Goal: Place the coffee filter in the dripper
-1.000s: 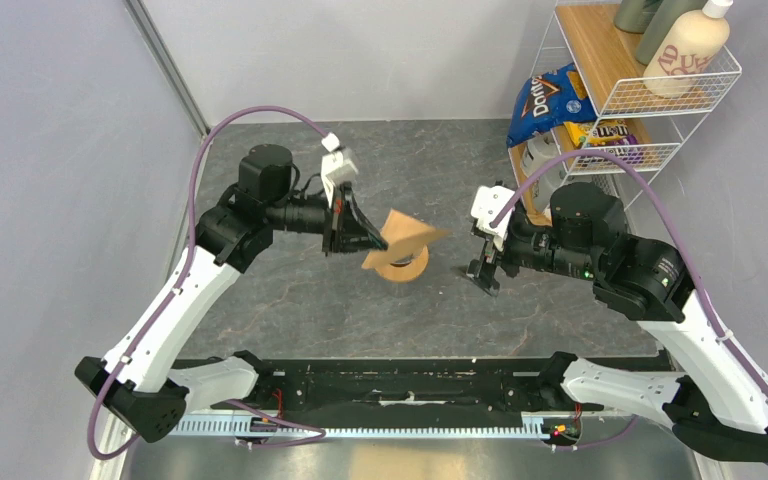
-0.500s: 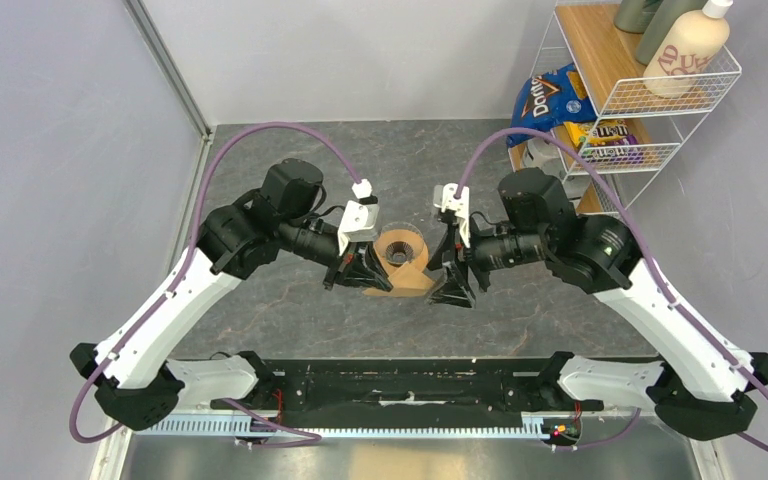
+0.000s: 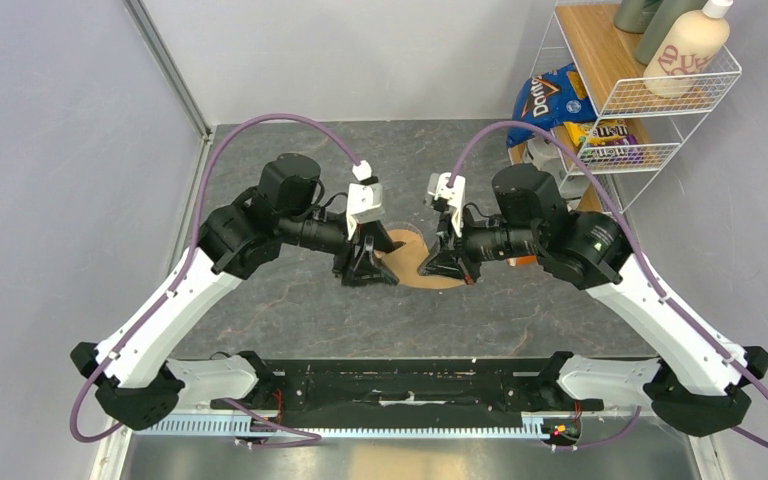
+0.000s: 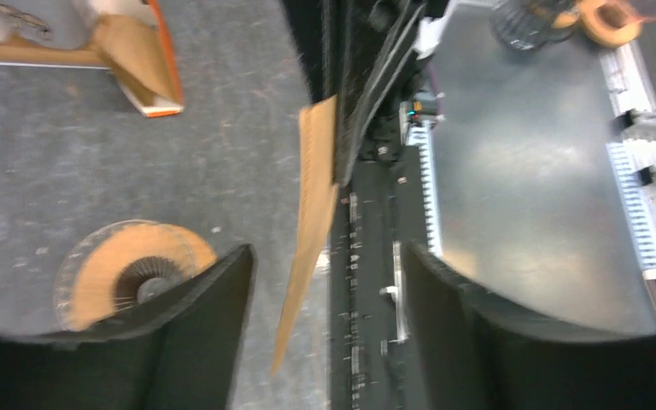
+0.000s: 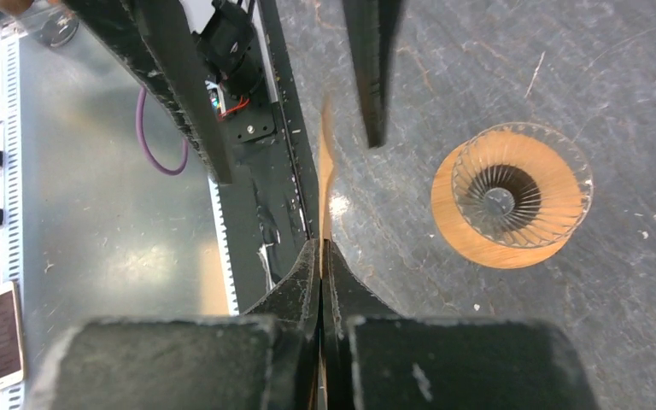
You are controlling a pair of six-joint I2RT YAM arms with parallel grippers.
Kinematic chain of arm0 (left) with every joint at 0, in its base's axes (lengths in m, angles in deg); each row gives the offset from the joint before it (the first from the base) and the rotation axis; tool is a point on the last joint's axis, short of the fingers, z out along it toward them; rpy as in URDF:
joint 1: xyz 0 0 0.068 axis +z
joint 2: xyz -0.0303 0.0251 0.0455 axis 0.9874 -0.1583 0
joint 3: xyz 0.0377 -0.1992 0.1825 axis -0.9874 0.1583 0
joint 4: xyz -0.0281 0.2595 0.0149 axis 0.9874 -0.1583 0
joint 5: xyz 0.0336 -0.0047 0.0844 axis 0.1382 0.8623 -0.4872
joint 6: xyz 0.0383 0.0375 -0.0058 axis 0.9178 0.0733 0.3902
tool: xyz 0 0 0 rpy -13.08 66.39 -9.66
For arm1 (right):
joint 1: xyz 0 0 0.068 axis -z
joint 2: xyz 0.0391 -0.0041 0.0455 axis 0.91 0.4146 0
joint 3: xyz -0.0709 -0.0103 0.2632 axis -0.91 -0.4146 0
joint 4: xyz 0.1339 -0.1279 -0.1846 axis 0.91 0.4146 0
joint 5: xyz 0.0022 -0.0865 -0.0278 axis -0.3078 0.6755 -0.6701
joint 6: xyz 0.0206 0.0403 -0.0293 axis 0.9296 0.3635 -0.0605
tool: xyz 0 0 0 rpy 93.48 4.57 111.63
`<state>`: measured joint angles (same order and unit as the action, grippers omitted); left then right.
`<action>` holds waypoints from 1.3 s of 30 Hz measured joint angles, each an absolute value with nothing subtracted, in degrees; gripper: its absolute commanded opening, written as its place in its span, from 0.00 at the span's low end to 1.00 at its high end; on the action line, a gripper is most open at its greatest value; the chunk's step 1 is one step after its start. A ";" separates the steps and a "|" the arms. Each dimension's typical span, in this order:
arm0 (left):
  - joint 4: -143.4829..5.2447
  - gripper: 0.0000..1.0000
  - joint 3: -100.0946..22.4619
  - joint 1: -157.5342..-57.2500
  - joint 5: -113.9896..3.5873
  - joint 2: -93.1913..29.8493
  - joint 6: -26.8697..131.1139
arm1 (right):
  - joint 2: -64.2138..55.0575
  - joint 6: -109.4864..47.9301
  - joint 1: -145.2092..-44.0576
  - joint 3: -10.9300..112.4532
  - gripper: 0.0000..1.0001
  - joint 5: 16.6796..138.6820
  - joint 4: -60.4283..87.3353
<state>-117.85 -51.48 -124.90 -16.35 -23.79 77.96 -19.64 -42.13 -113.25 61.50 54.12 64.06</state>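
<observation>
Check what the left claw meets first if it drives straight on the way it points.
The coffee filter: it hangs edge-on in the gap of the open left claw, pinched by the right claw. Past it, probably that claw itself; depth is unclear. The dripper lies off the line.

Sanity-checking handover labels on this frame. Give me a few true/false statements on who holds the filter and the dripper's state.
1. The right pincer is shut on the coffee filter. True.
2. The left pincer is clamped on the coffee filter. False: its jaws stand apart, with the filter edge-on between them.
3. The coffee filter sits inside the dripper. False: the dripper is empty, its ribs showing, and the filter is held off to one side of it.
4. The dripper stands upright on the table. True.
</observation>
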 measured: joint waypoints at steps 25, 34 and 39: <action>-65.29 0.92 -18.46 -99.72 -9.55 1.41 31.76 | -33.74 -23.92 -101.73 49.56 0.00 49.60 34.90; -48.98 0.93 -22.94 -103.94 -10.91 -11.73 19.67 | -23.73 -15.29 -101.73 52.84 0.00 48.26 23.56; -41.95 0.93 -22.74 -104.92 -10.93 -11.16 16.06 | -20.82 -12.58 -101.78 56.01 0.00 49.16 19.03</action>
<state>-41.95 -22.74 -104.92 -10.93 -11.16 16.06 -20.82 -12.58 -101.78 56.01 49.16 19.03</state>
